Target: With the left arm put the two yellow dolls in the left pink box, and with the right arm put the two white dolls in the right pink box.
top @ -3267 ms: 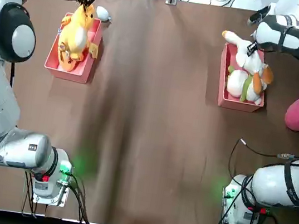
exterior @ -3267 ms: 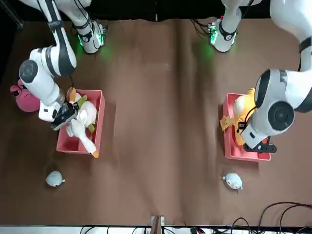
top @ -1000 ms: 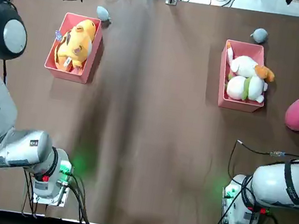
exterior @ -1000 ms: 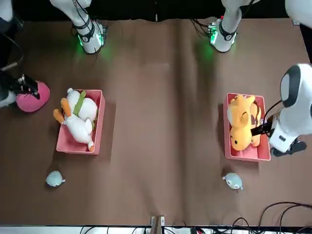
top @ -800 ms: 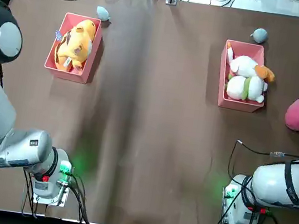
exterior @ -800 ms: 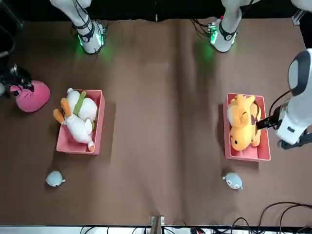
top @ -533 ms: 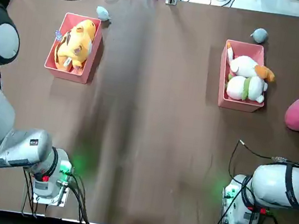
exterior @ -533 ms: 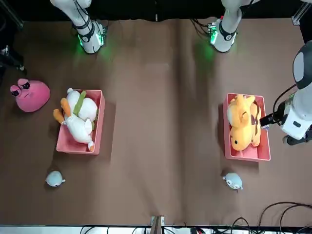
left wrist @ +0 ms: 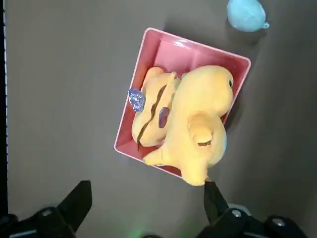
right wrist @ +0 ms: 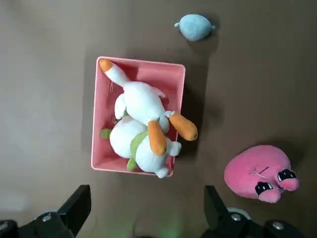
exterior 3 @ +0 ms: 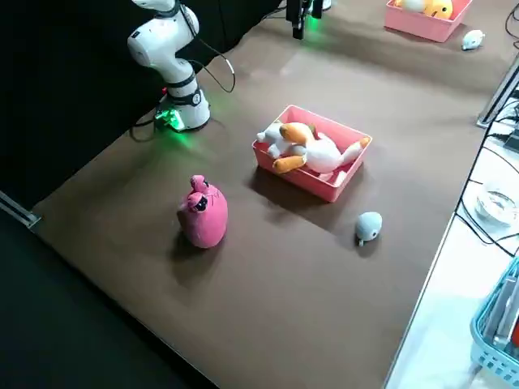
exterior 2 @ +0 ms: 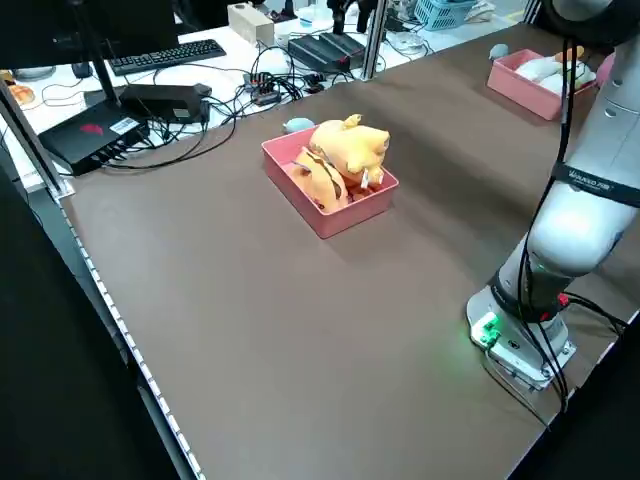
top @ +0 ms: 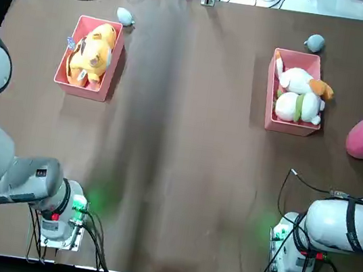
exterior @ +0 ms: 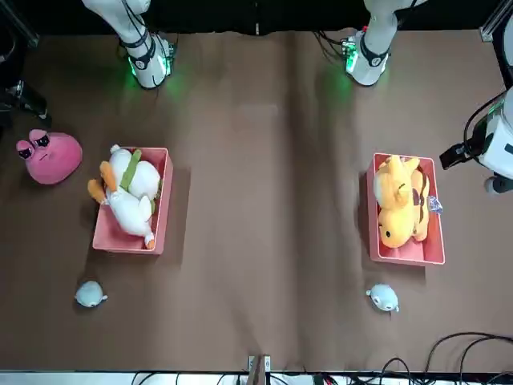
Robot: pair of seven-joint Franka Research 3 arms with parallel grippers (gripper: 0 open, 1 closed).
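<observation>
Dolls sit boxed in top view: yellow dolls (top: 92, 54) upper left, white dolls (top: 298, 81) upper right. Left gripper (left wrist: 149, 183), front view's right edge, and right gripper (right wrist: 147, 187), its upper left: both wide open, empty. Overhanging orange feet (right wrist: 184, 127) could snag a passing arm, likely spilling that doll.

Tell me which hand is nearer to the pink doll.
Right. The right hand is on the pink doll's side of the table; the left hand is across it, beyond the left pink box.
</observation>
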